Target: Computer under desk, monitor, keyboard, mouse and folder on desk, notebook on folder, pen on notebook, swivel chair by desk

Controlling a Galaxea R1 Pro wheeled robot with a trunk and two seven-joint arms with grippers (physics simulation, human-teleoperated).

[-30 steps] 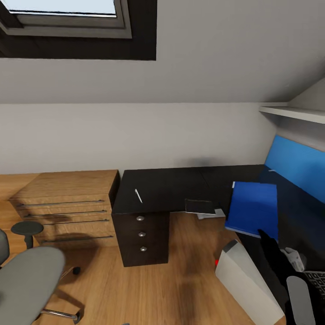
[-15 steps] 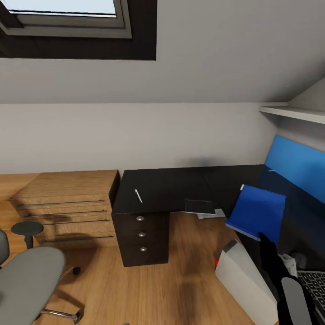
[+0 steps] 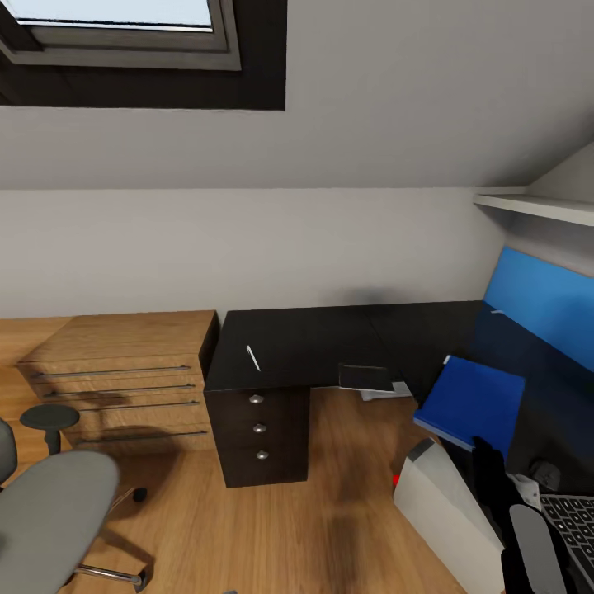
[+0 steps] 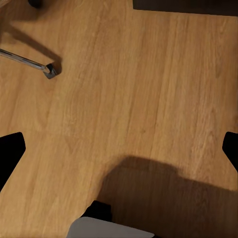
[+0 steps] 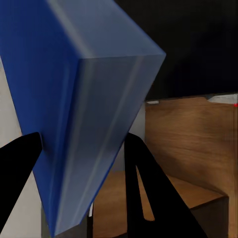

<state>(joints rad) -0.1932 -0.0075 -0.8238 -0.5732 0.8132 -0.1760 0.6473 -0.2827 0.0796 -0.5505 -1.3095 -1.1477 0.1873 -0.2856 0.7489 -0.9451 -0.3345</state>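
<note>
1. Head view: the black L-shaped bench fills the middle of the frame, with the pen lying alone on its top left of centre. At lower right, the blue folder rests tilted over the bench's edge, with the right tool just below it. A corner of the keyboard shows at the bottom right, and the swivel chair stands at lower left, well apart from the bench.
2. Left wrist view: the left tool hangs over bare wooden floor, its dark fingertips spread to the frame's two edges with nothing between them.
3. Right wrist view: the right tool's two black fingers flank the folder's blue spine at centre, seemingly clamped on it.
4. Progress, as a judgement: the folder is at the bench but not released; notebook stacking, pen placement and chair positioning remain.
</note>
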